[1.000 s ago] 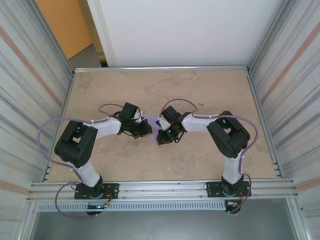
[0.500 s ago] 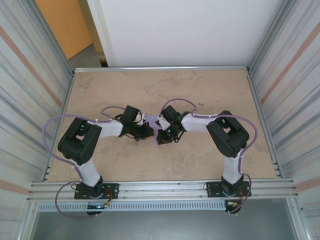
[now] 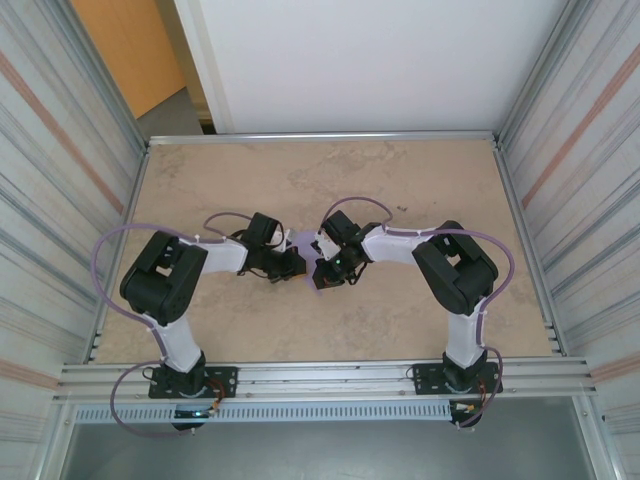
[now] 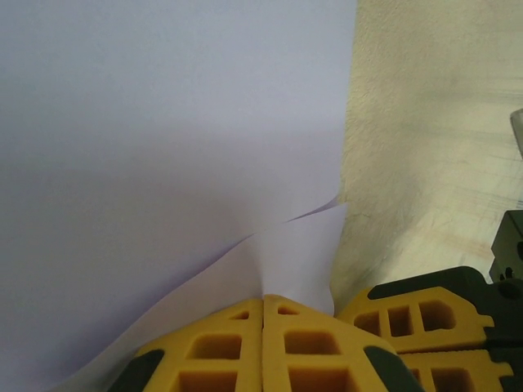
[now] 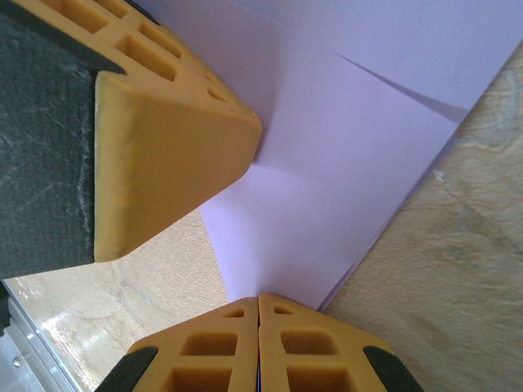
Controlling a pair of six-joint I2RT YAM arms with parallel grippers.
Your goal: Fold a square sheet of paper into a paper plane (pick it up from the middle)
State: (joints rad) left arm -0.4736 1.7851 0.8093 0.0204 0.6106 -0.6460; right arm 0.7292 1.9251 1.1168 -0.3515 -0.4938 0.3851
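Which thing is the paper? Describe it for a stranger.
On the beige table, the left gripper and right gripper meet mid-table. The left presses on and the right pinches the paper, a thin creased sheet. It is flat and lilac, unlike the chunky yellow fingers.

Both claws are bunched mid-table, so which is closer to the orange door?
Left. The left gripper, pressing on the lilac paper, sits nearer the orange door at far left; the right gripper pinches it further right.

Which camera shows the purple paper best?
The right wrist view: the purple paper is close, with crease and edges clear. The left wrist view shows a plain stretch; the top view, tiny slivers.
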